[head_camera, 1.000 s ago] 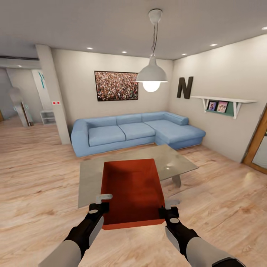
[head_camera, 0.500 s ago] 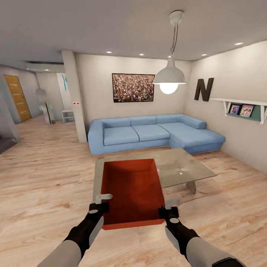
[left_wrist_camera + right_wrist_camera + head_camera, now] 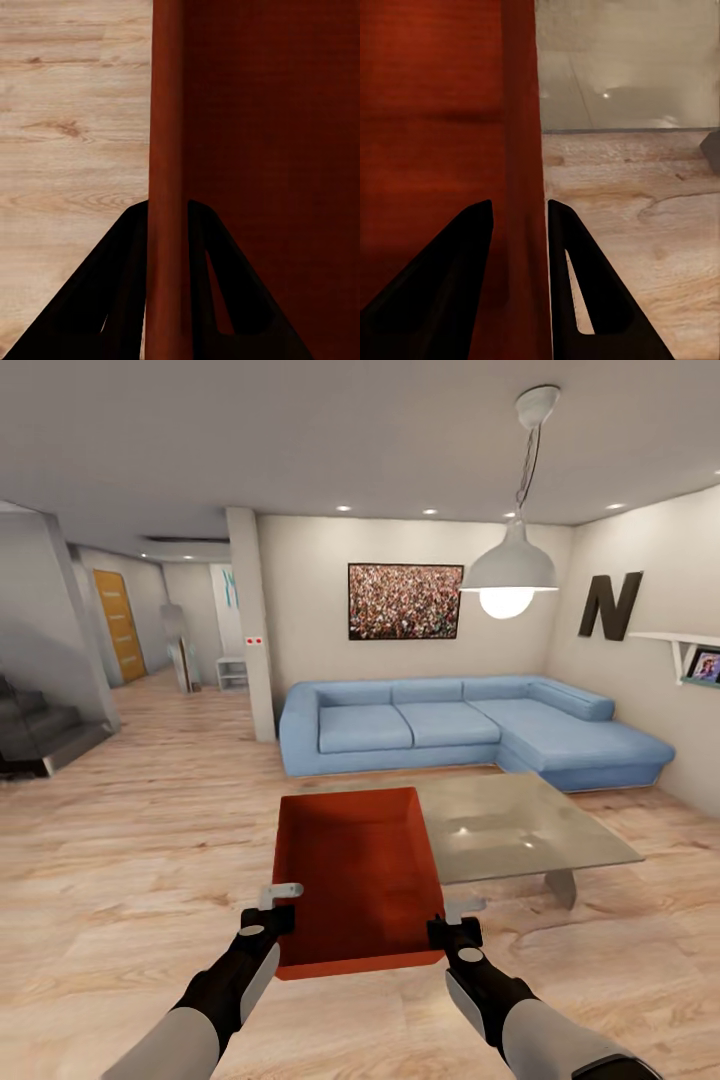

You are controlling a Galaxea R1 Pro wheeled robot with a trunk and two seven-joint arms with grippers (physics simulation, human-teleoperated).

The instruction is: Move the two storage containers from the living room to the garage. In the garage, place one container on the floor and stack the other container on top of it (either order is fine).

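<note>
Storage container (image 3: 358, 880) held off floor in living room, over wood planks near coffee table (image 3: 520, 828) corner. Left gripper (image 3: 278, 905) & right gripper (image 3: 452, 916) each clamped on side wall. Container best kept level, grip pressure kept even during turn twd hallway.

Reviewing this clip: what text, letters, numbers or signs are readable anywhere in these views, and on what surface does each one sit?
"N": large dark block letter mounted on the white right-hand wall.
Small white plate with two red marks on the square pillar: too small to read.
Teal marking on the far hallway wall: too blurred to read.
Orange-red rectangular plastic bin, held by both end effectors: no label on it.
</note>
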